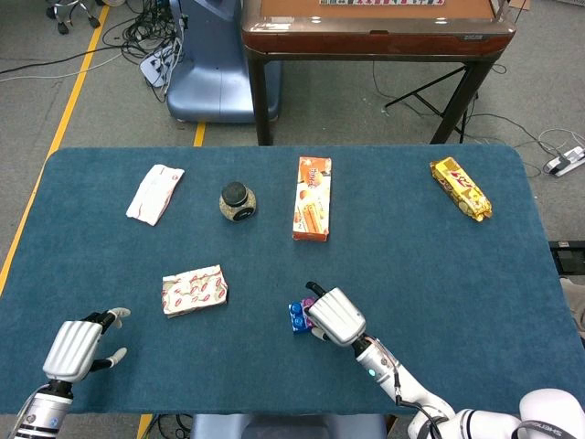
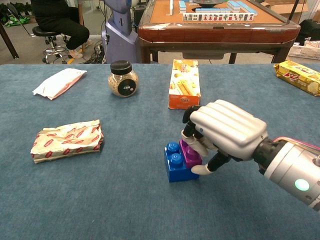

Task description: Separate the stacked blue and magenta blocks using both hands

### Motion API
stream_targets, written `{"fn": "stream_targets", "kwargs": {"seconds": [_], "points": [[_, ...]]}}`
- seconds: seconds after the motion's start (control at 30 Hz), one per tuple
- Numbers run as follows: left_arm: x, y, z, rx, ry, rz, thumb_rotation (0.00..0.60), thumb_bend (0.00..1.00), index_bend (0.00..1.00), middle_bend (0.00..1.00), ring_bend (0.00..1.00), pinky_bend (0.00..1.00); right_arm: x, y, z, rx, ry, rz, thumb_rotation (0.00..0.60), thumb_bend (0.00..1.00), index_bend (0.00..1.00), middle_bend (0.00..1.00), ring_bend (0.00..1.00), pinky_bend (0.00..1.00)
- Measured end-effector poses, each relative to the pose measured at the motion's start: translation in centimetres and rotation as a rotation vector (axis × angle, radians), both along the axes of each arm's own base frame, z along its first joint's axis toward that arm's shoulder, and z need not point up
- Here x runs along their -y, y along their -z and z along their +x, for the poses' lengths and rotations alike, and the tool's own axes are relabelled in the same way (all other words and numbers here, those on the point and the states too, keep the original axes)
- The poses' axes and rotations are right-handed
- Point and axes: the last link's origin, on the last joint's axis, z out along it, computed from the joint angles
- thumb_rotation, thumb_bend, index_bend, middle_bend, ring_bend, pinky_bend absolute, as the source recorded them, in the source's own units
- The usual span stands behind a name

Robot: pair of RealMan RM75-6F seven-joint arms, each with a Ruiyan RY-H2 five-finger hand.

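A: Blocks first — where are they sitting?

B: Near-centre of the blue surface (image 2: pixel 125 210). The blue block (image 2: pixel 177 164) rests flat, and the magenta block (image 2: pixel 190 151) is stacked on its right half, apparently still joined to it.

A: And the right hand (image 2: pixel 227 131)?

B: Draped over the magenta block from the right, fingers (image 2: pixel 204 169) curled down around it, thumb low at the near side. It's gripping that block.

A: Left hand?

B: Left hand (image 1: pixel 76 347) hangs at the near-left corner, well apart from the blocks, fingers loosely apart, holding nothing.

A: Anything else out there?

B: A crumpled red-and-white wrapper (image 2: pixel 67 139) to the left, a black-lidded jar (image 2: pixel 122 78) and an orange box (image 2: pixel 184 83) further back.
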Motion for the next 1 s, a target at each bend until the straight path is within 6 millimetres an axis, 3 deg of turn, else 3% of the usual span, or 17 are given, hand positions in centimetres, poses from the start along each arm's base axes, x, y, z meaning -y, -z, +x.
{"fn": "stream_targets", "kwargs": {"seconds": [0.23,0.3,0.4,0.47,0.5,0.67,0.73,0.9,1.0], "points": [[0.0,0.3,0.1,-0.006,0.001,-0.011,0.600,0.21,0.37,0.45,0.48,0.69,0.8,-0.7,-0.8,0.011,0.034,-0.016,0.600,0.00,0.86,1.00,1.00,1.00],[0.0,0.3,0.1,-0.006,0.002,-0.013,0.600,0.21,0.37,0.45,0.48,0.69,0.8,-1.0,-1.0,0.021,0.040,-0.006,0.600,0.00,0.77,1.00,0.99,1.00],[-0.1,0.2,0.3,-0.004,0.005,-0.009,0.600,0.21,0.37,0.45,0.48,0.69,0.6,-1.7,-1.5,0.021,0.052,0.020,0.600,0.00,0.58,0.98,0.87,0.95],[-0.1,0.2,0.3,-0.004,0.006,-0.008,0.600,0.21,0.37,0.45,0.48,0.69,0.3,-2.4,-1.8,0.012,0.065,0.042,0.600,0.00,0.47,0.89,0.76,0.89],[-0.1,0.2,0.3,-0.005,0.007,-0.009,0.600,0.21,0.37,0.45,0.48,0.69,0.2,-2.8,-1.9,0.006,0.072,0.052,0.600,0.00,0.42,0.80,0.69,0.87],[-0.1,0.4,0.5,-0.005,0.011,-0.013,0.600,0.21,0.37,0.45,0.48,0.69,-0.2,-5.5,-2.6,-0.038,0.120,0.080,0.600,0.00,0.38,0.47,0.47,0.76],[-0.1,0.4,0.6,-0.004,0.012,-0.014,0.600,0.21,0.37,0.45,0.48,0.69,-0.2,-6.5,-2.9,-0.057,0.140,0.083,0.600,0.00,0.37,0.36,0.37,0.66],[-0.1,0.5,0.7,-0.007,0.012,-0.017,0.600,0.21,0.37,0.45,0.48,0.69,0.3,-7.4,-2.8,-0.063,0.158,0.096,0.600,0.00,0.36,0.23,0.21,0.41],[-0.1,0.5,0.7,-0.007,0.012,-0.017,0.600,0.21,0.37,0.45,0.48,0.69,0.8,-7.6,-2.5,-0.043,0.169,0.104,0.600,0.00,0.36,0.21,0.17,0.33]]}}
